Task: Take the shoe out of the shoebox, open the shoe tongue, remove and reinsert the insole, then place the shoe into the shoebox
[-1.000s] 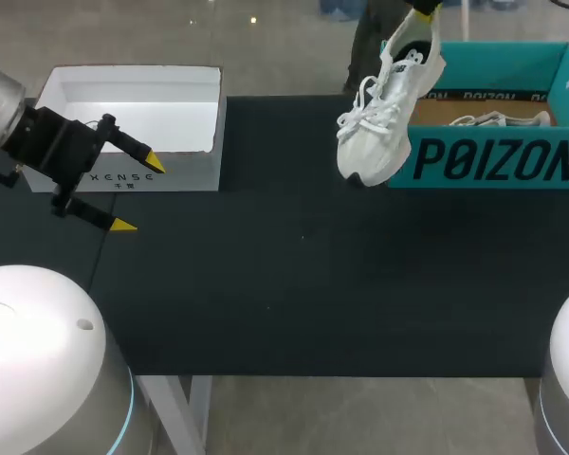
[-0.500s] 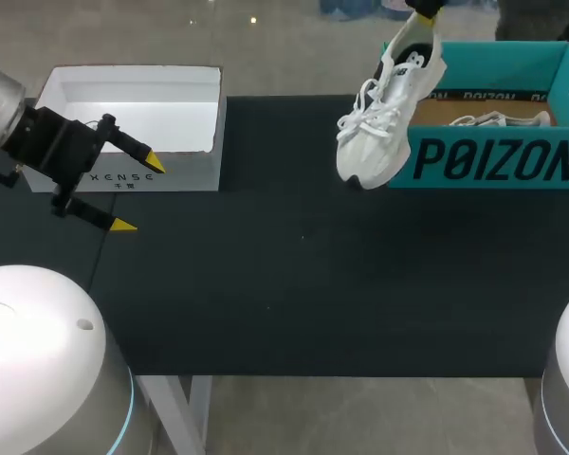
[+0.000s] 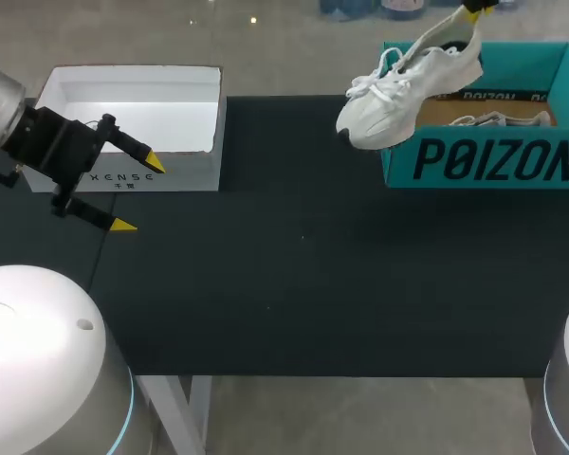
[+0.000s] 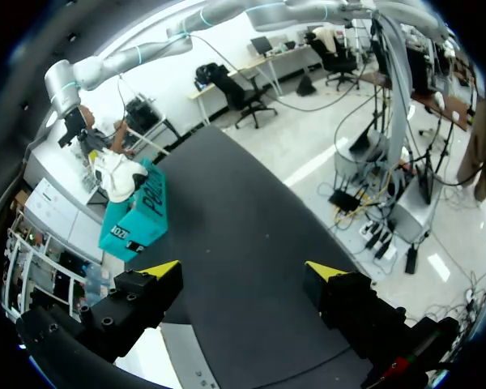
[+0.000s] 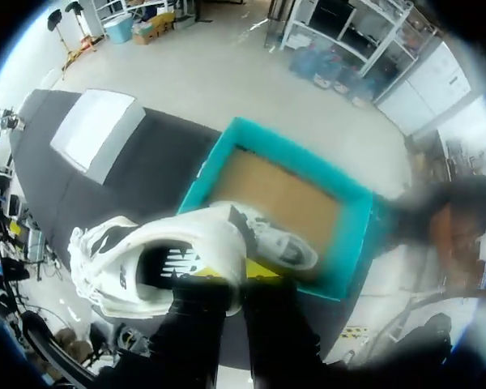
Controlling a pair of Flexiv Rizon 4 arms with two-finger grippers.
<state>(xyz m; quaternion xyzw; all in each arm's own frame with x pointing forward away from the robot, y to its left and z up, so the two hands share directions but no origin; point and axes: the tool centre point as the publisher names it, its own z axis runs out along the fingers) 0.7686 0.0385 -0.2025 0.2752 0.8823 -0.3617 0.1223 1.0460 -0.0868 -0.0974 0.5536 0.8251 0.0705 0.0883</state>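
Note:
A white sneaker point(image 3: 406, 87) hangs in the air over the near left corner of the teal shoebox point(image 3: 484, 163), toe pointing left and slightly down. My right gripper point(image 3: 473, 9) is shut on its heel at the view's top edge. In the right wrist view the sneaker point(image 5: 158, 235) sits between the yellow tips of that gripper point(image 5: 235, 279), above the shoebox point(image 5: 206, 166). A second white shoe point(image 3: 501, 119) lies inside the box. My left gripper point(image 3: 139, 195) stands open and empty at the far left; its own view shows the same gripper point(image 4: 243, 270) far from the sneaker point(image 4: 117, 174).
A white open box point(image 3: 133, 104) stands at the back left, just behind my left gripper. The black tabletop point(image 3: 303, 275) stretches between the two boxes.
My right gripper has moved to the right, swinging the sneaker from toe-down to nearly level, toward the shoebox. The left arm has not moved.

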